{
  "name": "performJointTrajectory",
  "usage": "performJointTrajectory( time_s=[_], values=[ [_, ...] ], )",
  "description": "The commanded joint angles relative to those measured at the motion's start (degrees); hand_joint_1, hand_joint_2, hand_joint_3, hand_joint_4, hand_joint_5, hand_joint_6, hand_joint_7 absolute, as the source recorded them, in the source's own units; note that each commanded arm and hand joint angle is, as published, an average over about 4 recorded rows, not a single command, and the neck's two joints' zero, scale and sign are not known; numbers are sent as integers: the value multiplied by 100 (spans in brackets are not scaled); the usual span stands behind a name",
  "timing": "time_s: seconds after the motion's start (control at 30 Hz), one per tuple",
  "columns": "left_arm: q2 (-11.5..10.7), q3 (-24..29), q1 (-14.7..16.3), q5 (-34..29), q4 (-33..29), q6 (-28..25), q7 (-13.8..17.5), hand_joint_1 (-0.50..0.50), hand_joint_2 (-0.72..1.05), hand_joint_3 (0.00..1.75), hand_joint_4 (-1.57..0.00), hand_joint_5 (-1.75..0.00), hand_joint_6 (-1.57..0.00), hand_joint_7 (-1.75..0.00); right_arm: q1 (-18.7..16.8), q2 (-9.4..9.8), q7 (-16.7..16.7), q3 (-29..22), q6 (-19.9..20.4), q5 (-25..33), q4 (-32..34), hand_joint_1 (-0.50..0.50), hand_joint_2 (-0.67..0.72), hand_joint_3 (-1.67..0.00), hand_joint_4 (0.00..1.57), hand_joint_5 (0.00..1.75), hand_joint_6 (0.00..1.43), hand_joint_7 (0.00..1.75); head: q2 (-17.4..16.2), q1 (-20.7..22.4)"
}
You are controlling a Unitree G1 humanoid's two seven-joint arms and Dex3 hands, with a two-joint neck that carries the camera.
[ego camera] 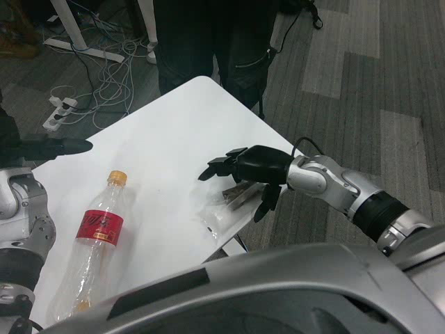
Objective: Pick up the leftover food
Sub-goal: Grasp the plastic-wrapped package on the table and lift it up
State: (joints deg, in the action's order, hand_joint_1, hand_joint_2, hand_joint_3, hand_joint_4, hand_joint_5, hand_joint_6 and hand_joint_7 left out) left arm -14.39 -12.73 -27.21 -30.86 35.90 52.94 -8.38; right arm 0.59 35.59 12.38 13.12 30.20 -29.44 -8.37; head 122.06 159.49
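White table (167, 146) on grey carpet (348, 76); cables (104, 69) behind. Right robot hand (247, 170) spread over clear wrapper (221, 212).

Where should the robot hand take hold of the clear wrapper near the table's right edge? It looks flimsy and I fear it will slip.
Probably at its crumpled upper end, from above. The clear wrapper is bulky there, with a brown item standing up from the white table, so closing the fingers and thumb around it looks workable. The right robot hand hovers over that end, close to the table's edge; coming from the right risks pushing it away.
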Motion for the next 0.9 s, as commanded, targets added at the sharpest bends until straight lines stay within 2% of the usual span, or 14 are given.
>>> performJointTrajectory(
  time_s=[0.03, 0.2, 0.27, 0.47, 0.77, 0.9],
  values=[
    [-18, -2, -30, -23, 20, 34, 12, -50, -37, 0, -32, 0, 0, 0, -182, 99, 76, -97, -98, 17, 167, -17, -26, -40, 49, 136, 6, 35, 7, 8],
    [15, -10, -6, -16, 18, 54, 12, -50, -37, 0, -32, 0, 0, 0, -195, 145, 54, -141, -117, 12, 219, -17, -30, -40, 44, 136, 6, 35, 32, 6],
    [41, -26, 5, -16, 14, 70, 12, -50, -37, 0, -32, 0, 0, 0, -131, 147, 34, -91, -102, -27, 112, -17, -37, -40, 39, 136, 6, 35, 36, 29],
    [94, -46, 79, -8, -26, 107, 12, -50, -37, 0, -34, 0, 0, 0, 86, -26, -100, 41, 30, -234, -328, -17, -54, -52, 41, 138, 9, 35, 64, 9],
    [120, -30, 143, -8, -39, 173, 12, -50, -37, 0, -34, 0, 0, 0, 264, -167, -151, 129, 50, -568, -596, -25, -54, -71, 54, 153, 16, 47, 141, -27],
    [120, -28, 145, -14, -24, 173, 12, -50, -37, 0, -34, 0, 0, 0, 418, -116, -140, 316, -115, -816, -616, -29, -54, -77, 61, 155, 23, 65, 140, -9]
  ],
)
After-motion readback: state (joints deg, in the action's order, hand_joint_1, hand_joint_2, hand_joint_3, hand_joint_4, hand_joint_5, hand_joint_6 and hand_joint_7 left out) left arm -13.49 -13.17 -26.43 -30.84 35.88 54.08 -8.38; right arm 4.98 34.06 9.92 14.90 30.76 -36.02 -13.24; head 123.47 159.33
